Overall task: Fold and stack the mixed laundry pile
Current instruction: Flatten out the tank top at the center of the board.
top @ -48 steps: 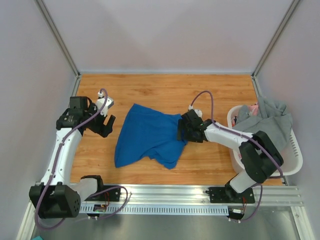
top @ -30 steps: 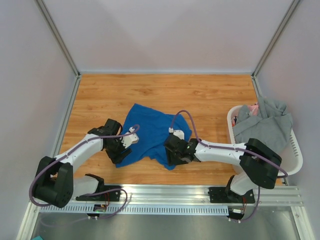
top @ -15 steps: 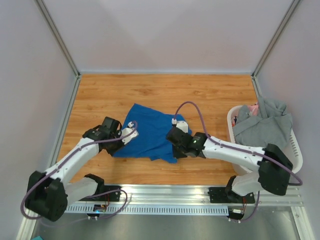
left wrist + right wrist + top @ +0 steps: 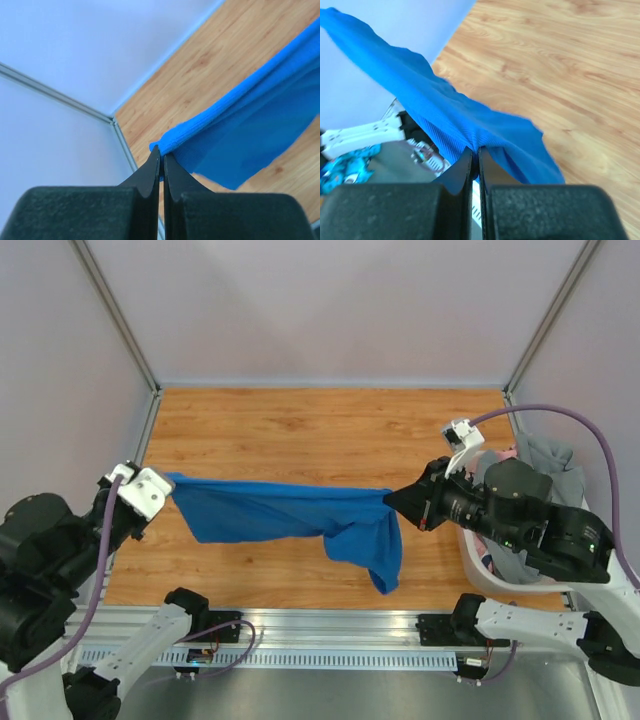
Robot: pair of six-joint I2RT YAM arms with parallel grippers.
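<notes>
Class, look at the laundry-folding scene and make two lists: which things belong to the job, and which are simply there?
Part of the job:
- blue garment, stretched in the air between the left gripper and the right gripper, each shut on one end
- grey garment, lying in the basket

Simply there:
- white basket
- wooden table

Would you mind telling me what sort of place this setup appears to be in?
Probably a robotics lab test cell: plain pale wall panels in metal framing enclose a wood-grain tabletop, and the left arm and right arm are bolted to an aluminium rail at its near edge.
</notes>
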